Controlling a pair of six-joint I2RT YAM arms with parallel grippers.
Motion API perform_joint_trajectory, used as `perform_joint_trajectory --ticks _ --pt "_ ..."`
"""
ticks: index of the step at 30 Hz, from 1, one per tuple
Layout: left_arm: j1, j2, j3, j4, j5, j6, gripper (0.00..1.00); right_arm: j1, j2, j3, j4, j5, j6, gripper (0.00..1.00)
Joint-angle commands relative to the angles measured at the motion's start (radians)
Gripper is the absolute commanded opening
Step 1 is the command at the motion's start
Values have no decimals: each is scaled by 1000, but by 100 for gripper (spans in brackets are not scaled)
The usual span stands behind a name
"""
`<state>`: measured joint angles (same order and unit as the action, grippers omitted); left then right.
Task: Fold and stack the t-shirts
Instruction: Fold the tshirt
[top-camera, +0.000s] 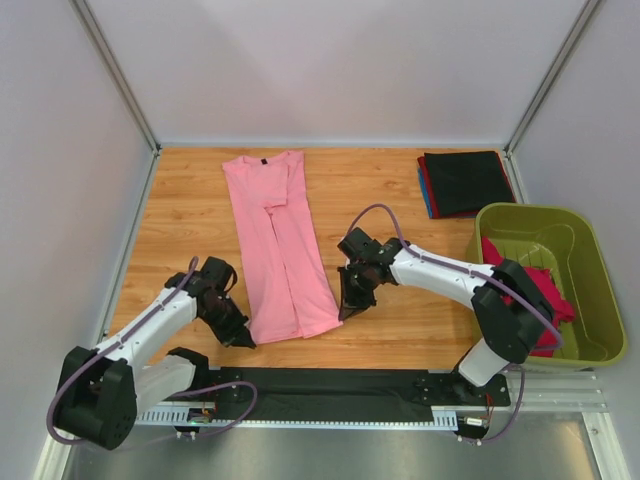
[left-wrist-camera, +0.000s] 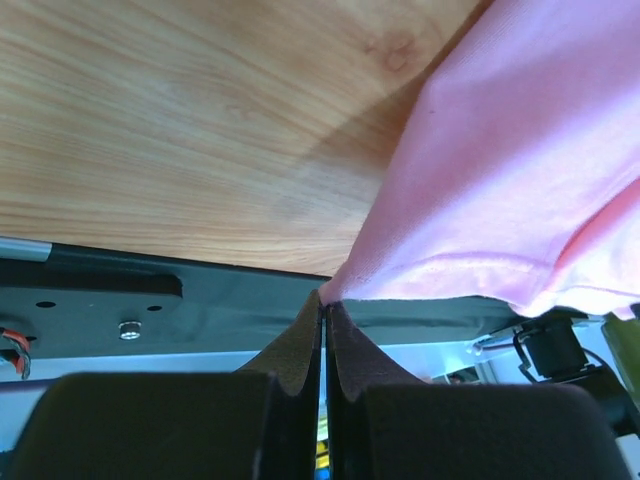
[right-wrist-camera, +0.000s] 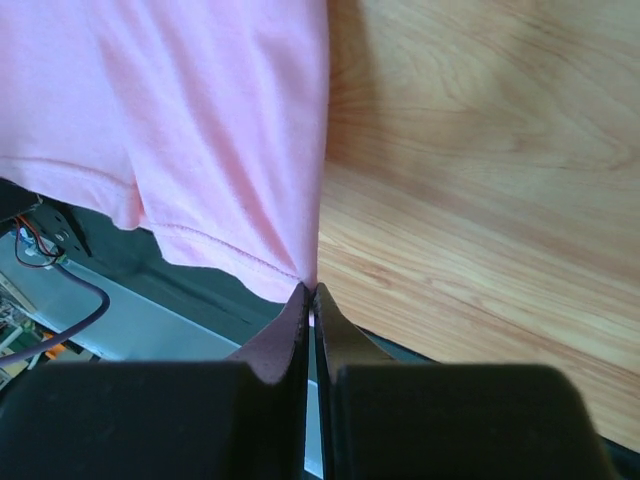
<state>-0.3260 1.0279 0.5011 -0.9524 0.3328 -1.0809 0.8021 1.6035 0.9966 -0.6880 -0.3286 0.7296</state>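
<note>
Since the light pink t-shirt (top-camera: 275, 240) looks limp and light, left gripper (left-wrist-camera: 323, 300) and right gripper (right-wrist-camera: 308, 292) each clench a near hem corner, a sound hold.

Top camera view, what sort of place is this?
Probably a lab test cell: white panels in metal framing enclose a wooden table, and two robot arms are bolted to a rail.

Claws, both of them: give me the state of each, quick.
Left claw: closed, pinching the near left hem corner of the pink t-shirt.
Right claw: closed, pinching the near right hem corner of the same shirt.
</note>
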Motion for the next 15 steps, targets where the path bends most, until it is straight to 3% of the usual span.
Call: perform_joint_trajectory --ticks 1,6,15 --pt "-4 63 86 17 -3 -1 0 2 38 123 -88 40 -54 0" --pt "-1 185 227 -11 -51 36 0 -26 124 284 -168 51 -101 0" --pt "108 435 485 -51 -81 171 0 -98 314 585 -304 60 -199 0"
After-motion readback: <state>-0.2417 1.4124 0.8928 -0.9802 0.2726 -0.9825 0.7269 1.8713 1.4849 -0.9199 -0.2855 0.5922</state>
